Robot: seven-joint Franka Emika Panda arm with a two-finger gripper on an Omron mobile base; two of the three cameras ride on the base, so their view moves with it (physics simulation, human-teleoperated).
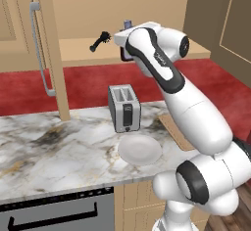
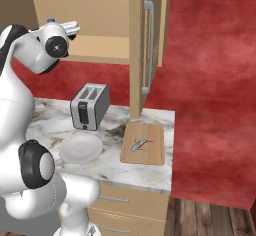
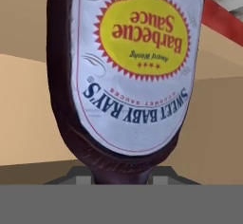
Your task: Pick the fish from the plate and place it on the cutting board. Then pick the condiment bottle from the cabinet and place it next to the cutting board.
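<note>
From the left base view, the white arm reaches up to the open cabinet (image 1: 54, 54), and its hand is at the wide shelf, where the blue cap of the condiment bottle (image 1: 128, 24) shows just above the wrist; the gripper itself is hidden behind the arm, so I cannot tell here how its fingers stand. A small black brush (image 1: 100, 40) lies on the shelf just left of the hand. Below, on the marble counter (image 1: 59, 147), a silver toaster (image 1: 124, 107) stands behind the bare white plate (image 1: 140, 150), and an edge of the cutting board (image 1: 172, 129) shows beside the arm. From the right base view, the fish (image 2: 140, 144) lies on the cutting board (image 2: 150, 152), which sits at the counter's right end, near the foot of the cabinet door with its long grey handle (image 2: 148, 45). The plate (image 2: 80, 148) sits left of the board, in front of the toaster (image 2: 90, 106), and the bottle's blue cap (image 2: 50, 21) peeks above the hand at the shelf. In the hand view, the bottle (image 3: 128, 76) looms very close, its yellow and white label reading upside down, with the tan shelf behind it; the fingertips cannot be made out, so whether they are pinching the bottle cannot be told.
</note>
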